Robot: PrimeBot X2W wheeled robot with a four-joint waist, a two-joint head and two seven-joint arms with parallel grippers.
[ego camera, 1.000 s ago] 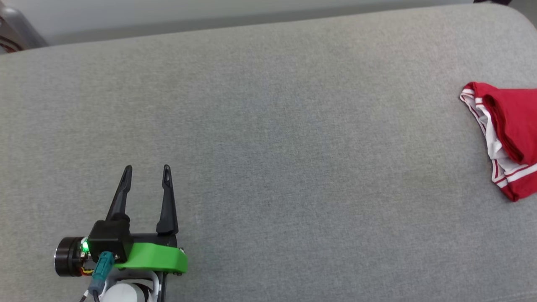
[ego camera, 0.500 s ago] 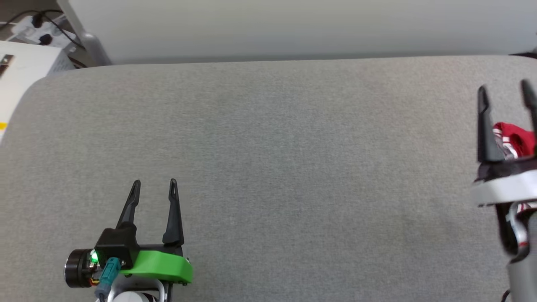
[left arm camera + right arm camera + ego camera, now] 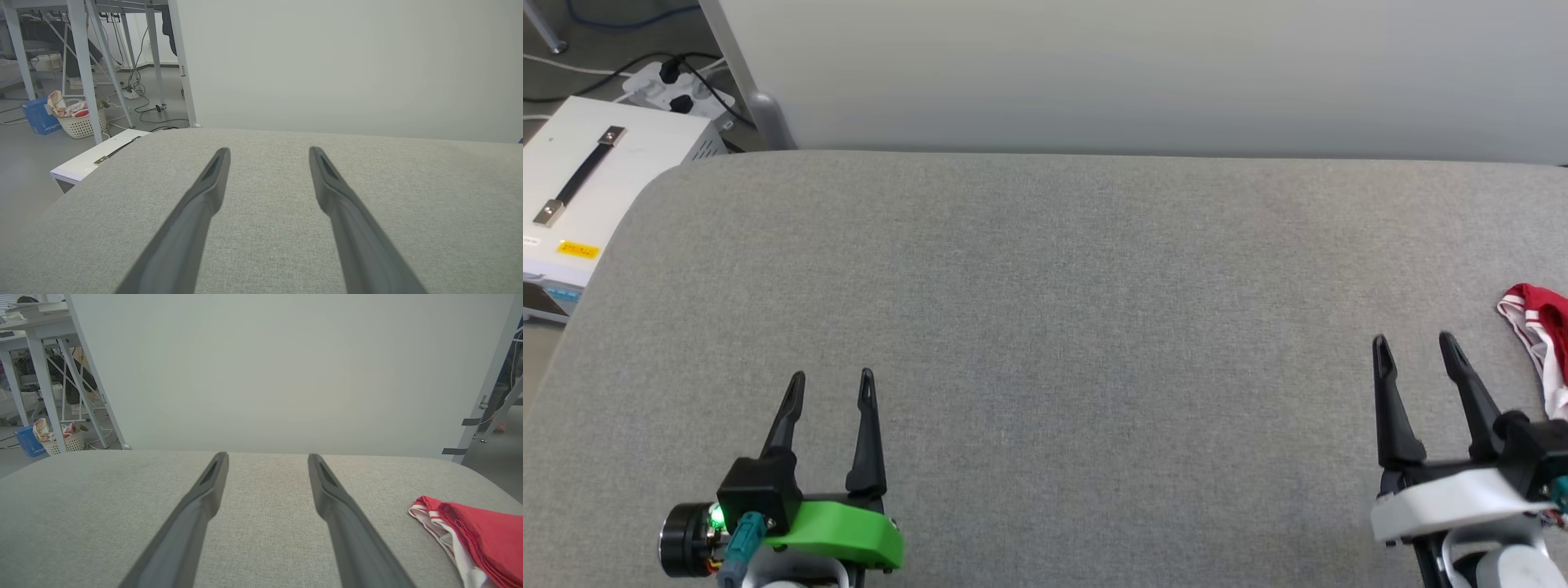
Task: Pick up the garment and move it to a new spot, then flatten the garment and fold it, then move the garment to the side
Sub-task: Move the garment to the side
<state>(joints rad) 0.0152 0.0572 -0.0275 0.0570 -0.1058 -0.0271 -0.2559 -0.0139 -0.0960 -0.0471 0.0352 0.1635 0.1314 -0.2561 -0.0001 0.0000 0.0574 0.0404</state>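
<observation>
The garment [image 3: 1542, 327] is shown lying in a compact heap at the right edge of the bench [image 3: 1045, 310], near the right pincer [image 3: 1412, 339], which, like the left pincer [image 3: 832, 377], is spread wide and empty; the final move aside is judged probably done.

- The grey fabric bench [image 3: 1045, 327] lies flat and bare between the left gripper [image 3: 831, 376] at its near left and the right gripper [image 3: 1413, 337] at its near right, leaving a wide open lane across the middle.
- The red-and-white garment [image 3: 1539, 331] lies bunched at the bench's right edge, just beyond the right gripper and to its right, the one obstacle on the surface.
- A pale upright panel [image 3: 1094, 73] closes off the bench's far edge along its length.
- Off the left end, below the bench top, a white case [image 3: 605, 188] and a power strip [image 3: 674, 77] with cables sit on the floor.
</observation>
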